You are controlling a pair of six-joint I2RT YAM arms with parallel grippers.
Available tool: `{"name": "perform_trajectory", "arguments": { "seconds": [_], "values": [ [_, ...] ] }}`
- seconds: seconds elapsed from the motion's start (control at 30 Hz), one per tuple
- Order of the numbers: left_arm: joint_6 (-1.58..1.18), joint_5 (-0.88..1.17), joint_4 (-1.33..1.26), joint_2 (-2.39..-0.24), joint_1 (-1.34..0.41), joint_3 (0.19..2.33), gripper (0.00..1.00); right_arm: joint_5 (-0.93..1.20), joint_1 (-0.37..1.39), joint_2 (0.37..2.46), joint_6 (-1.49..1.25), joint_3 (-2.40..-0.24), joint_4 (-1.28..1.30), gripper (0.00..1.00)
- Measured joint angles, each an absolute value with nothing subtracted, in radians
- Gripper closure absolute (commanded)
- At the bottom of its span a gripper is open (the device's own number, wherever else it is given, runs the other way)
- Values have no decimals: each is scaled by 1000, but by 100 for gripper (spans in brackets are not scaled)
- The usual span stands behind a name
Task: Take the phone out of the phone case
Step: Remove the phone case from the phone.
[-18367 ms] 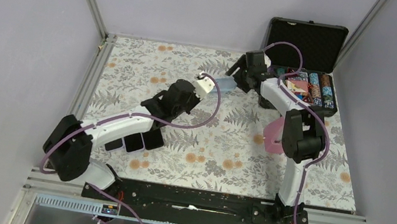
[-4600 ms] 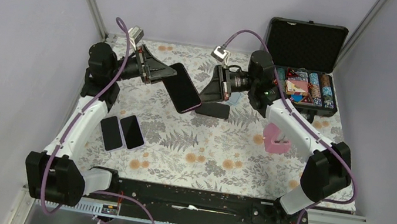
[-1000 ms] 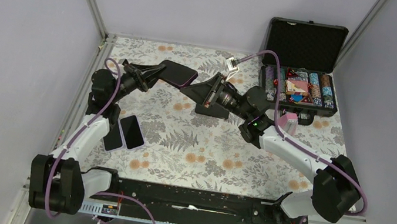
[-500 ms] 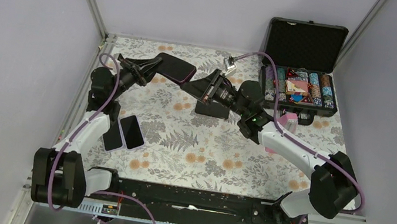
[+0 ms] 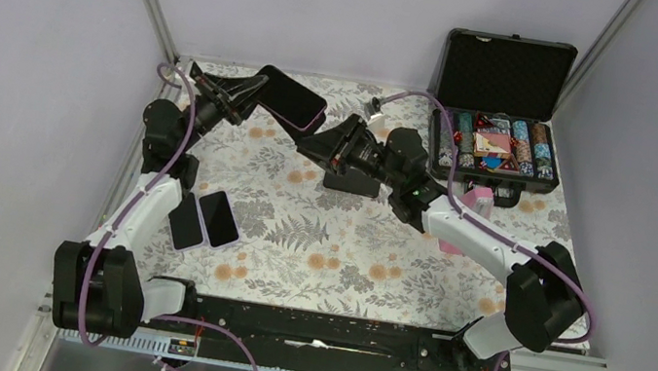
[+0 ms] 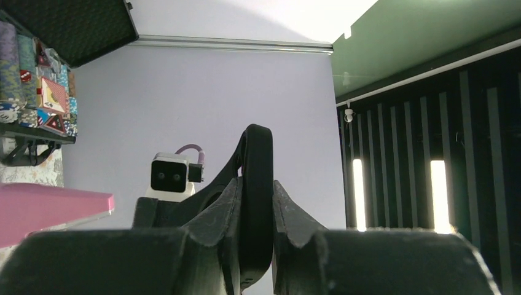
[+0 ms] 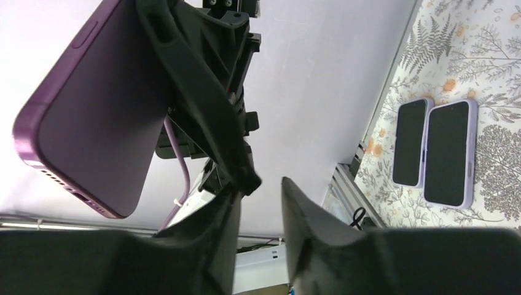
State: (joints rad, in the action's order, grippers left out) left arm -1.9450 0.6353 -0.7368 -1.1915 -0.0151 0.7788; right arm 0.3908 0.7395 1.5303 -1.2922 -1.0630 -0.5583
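Note:
My left gripper [image 5: 245, 94] is shut on one end of a dark purple phone [image 5: 290, 101] and holds it in the air over the back left of the table. In the left wrist view the jaws [image 6: 255, 184] pinch it edge-on. In the right wrist view the phone's purple back [image 7: 92, 104] is bare. A black case [image 7: 196, 92] peels off it and runs down to my right gripper [image 7: 261, 184]. The right jaws stand apart with wall showing between them, and the case's end touches one fingertip. My right gripper [image 5: 312, 141] sits just below the phone.
A flat black case [image 5: 352, 182] lies mid-table under the right arm. Two phones [image 5: 187, 221] [image 5: 222, 219] lie side by side at the left, and they also show in the right wrist view [image 7: 410, 142]. A pink case [image 5: 457, 226] lies right. An open chip case [image 5: 498, 147] stands at the back right.
My left gripper has raised the phone and swung it toward the back left. My right gripper has followed it to the left and stays at its lower end.

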Motion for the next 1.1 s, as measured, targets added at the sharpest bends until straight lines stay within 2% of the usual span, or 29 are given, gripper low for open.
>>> {"name": "perform_trajectory", "arguments": {
  "seconds": [0.13,0.2,0.53,0.87,1.1],
  "values": [
    [-1948,630,-740,-1192,-15,809,100,415,722,1533,-1316,-1050,-647,29],
    [-1954,627,-752,-1192,-15,820,100,422,709,1533,-1336,-1031,-722,25],
    [-1988,640,-775,-1187,-26,844,100,403,651,1534,-1434,-883,-1122,23],
    [-2055,700,-773,-1127,-18,952,100,406,599,1517,-1323,-923,-951,19],
    [-2062,712,-729,-1121,-18,951,100,454,603,1460,-1272,-964,-1041,18]
  ]
}}
